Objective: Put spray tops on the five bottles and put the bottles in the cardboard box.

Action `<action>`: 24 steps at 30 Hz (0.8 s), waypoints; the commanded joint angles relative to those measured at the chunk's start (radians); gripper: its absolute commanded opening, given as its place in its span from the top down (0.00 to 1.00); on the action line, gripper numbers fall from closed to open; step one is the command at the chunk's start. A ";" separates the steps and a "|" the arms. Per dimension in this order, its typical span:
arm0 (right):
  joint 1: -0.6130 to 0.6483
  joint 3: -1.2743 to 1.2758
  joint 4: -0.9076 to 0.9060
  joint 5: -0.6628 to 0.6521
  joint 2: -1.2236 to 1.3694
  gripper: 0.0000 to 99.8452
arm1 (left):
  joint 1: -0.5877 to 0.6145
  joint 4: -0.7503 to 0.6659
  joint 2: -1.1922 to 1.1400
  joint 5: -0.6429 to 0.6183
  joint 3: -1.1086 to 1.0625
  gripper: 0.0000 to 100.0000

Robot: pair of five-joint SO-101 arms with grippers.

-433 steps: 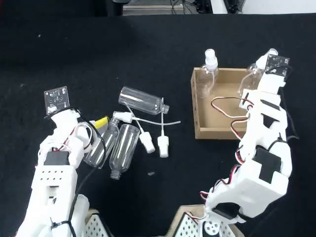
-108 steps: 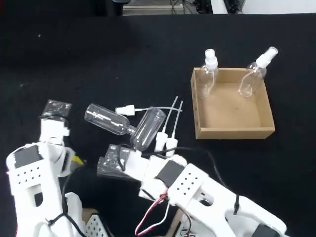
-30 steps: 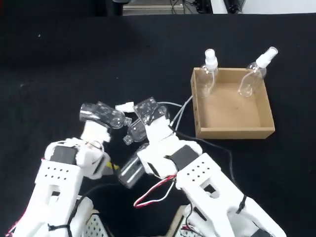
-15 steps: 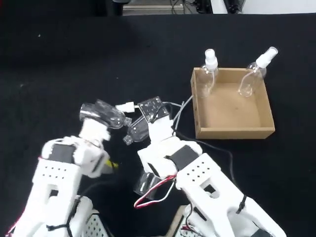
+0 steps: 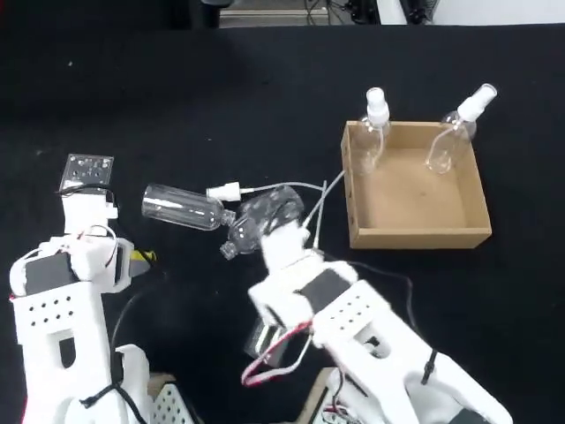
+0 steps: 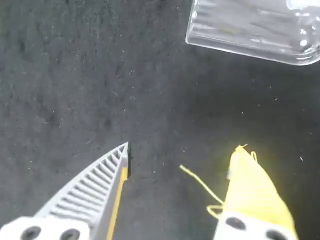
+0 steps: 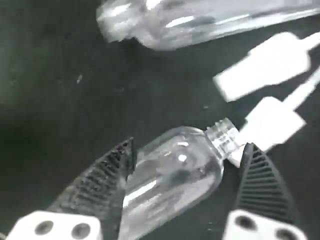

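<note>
bottles with spray tops on, two of them, stand in the cardboard box (image 5: 419, 237) on the right half of the black tabletop (image 5: 265, 88). the left capped bottle (image 5: 374, 132) is at the box's far left corner. the right capped bottle (image 5: 452, 137) is at its far right corner and tilts a little outward.

an uncapped bottle (image 7: 175, 175) lies on its side near the middle of the tabletop, its threaded neck open. the right gripper (image 7: 189, 146) is down over it, its pincer spread wide with one jaw on either side of the bottle's shoulder. one jaw looks to be against the bottle, and the other stands a little apart from it. a near spray top (image 7: 274, 122) lies just beside that neck, and a farther spray top (image 7: 262, 67) lies a little beyond it.

a lying bottle (image 5: 184, 207) (also without a top) rests left of the middle, its neck pointing toward a third uncapped one. a loose spray top (image 5: 223, 190) sits just beside that neck on the far side, its thin tube running toward the box.

the left gripper (image 6: 182, 150) hangs over bare cloth toward the tabletop's left edge. its pincer is wide and holds nothing. the lying bottle's base is ahead of the fingertips and apart from them.
</note>
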State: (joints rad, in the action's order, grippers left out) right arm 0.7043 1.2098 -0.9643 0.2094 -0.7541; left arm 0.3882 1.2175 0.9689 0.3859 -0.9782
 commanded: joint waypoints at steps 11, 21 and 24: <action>0.152 0.016 0.183 -0.005 -0.025 0.71 | 0.019 0.000 0.014 0.000 0.070 0.70; 0.149 -0.136 -0.091 -0.009 -0.031 0.71 | 0.021 0.003 0.014 0.002 0.070 0.70; 0.149 -0.131 -0.132 -0.008 -0.025 0.71 | 0.021 -0.002 0.014 0.002 0.070 0.70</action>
State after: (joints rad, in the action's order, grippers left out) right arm 0.8439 1.1377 -1.0503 0.2079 -0.7541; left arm 0.3959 1.2175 0.9689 0.3859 -0.9782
